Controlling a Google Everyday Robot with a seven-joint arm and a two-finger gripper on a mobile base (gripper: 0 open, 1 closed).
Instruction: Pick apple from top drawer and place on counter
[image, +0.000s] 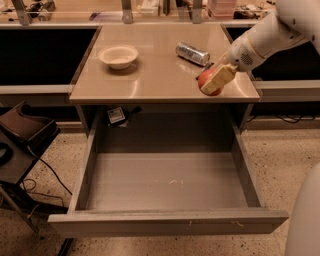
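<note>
Half the apple hides behind claw over counter.

Glossy beige counter; matt grey drawer; shiny metal can; cream plastic-looking gripper above counter's front edge, clasping smooth apple.

Glossy beige counter, rectangular, thin front edge. White bowl upright on left rear part. Silver can lying on its side at right rear, tilted diagonally, well apart from bowl. Gripper over right front corner, just in from the edge, fingers clamped on apple. Cannot tell whether apple touches the surface.
</note>
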